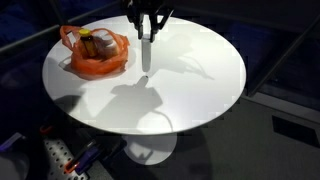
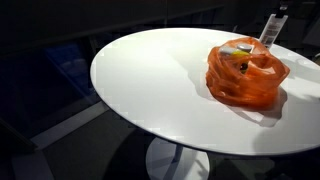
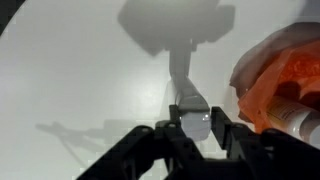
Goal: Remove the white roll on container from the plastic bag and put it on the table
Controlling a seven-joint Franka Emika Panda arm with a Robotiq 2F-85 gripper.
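Observation:
My gripper (image 1: 147, 33) is shut on the white roll-on container (image 1: 146, 52), which hangs upright from the fingers above the round white table (image 1: 200, 80), to the right of the orange plastic bag (image 1: 97, 54). In the wrist view the container (image 3: 187, 95) sits clamped between my two fingers (image 3: 191, 124), with the bag (image 3: 285, 75) at the right edge. In an exterior view the container (image 2: 270, 30) shows behind the bag (image 2: 246, 72), with my gripper mostly out of frame. Other items remain inside the bag.
The table stands on a single pedestal (image 1: 150, 150) over a dark floor. Colourful clutter (image 1: 60, 158) lies on the floor at the table's lower left. The table edge curves close around the bag's side.

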